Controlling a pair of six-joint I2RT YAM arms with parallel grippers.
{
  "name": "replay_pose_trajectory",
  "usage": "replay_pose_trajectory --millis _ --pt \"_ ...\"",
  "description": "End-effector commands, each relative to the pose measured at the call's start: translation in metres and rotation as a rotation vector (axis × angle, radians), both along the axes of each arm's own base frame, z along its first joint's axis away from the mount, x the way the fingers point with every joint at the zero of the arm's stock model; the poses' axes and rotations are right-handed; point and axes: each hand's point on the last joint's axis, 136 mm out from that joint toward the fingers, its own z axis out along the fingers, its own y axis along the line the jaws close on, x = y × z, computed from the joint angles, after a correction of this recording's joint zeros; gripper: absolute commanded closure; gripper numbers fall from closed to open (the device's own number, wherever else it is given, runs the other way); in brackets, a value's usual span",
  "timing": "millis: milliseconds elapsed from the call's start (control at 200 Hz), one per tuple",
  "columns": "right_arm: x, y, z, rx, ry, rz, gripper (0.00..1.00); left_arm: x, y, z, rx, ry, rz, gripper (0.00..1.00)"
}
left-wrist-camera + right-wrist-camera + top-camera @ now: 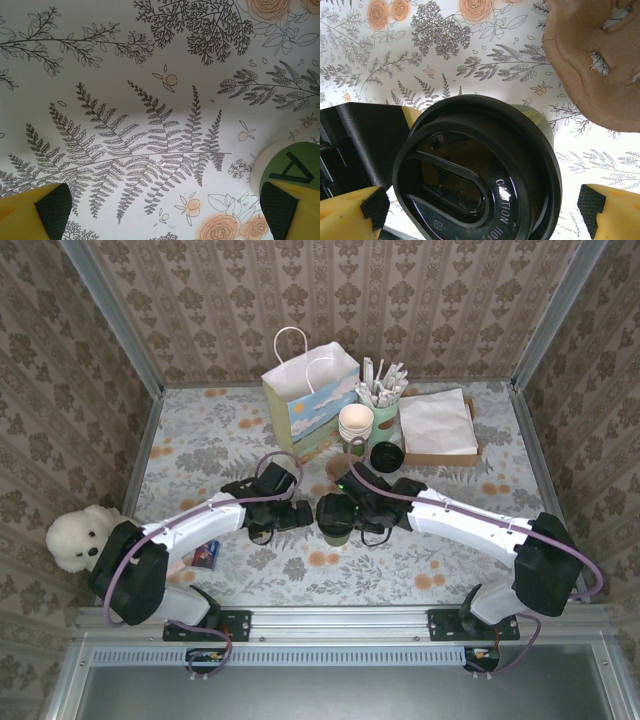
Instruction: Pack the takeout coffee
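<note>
Our right tool (484, 206) stands apart, its fingers either side of the lidded cup (470, 170) at mid-desk (150, 60). The left tool (165, 206), also apart, holds nothing just left of the cup. We judge the cup light and crushable, its lid (520, 150) slick, so grip the wall below the rim. The pulp tray (590, 65) beside it looks stiff, though it is cut off. What the cup contains is hidden.

Lidded coffee cup and pulp carrier on the floral cover

The lidded coffee cup (475, 175) stood upright on the floral table cover (470, 50), its glossy black lid pressed on and embossed "CAUTION HOT", with a strip of greenish wall showing below the rim. The brown moulded-pulp carrier (590, 65), rough-surfaced with cut openings, lay empty close beside it, patterned cover showing between the two.
</note>
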Motion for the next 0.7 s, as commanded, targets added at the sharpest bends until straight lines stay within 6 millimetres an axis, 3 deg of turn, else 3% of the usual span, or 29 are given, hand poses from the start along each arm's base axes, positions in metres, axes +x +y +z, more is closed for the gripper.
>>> replay_pose_trajectory --millis 0,565,695 --pt "0.001 -0.003 -0.002 -0.061 0.004 0.002 0.00 -0.001 0.000 -0.006 -0.002 0.019 0.013 0.00" --pt "0.000 -0.010 -0.018 -0.206 0.022 -0.001 0.00 -0.002 -0.001 -0.009 -0.004 0.028 0.005 0.00" --pt "-0.002 -0.012 -0.028 -0.226 0.040 -0.001 0.05 -0.002 -0.002 -0.009 -0.006 0.031 0.002 0.00"
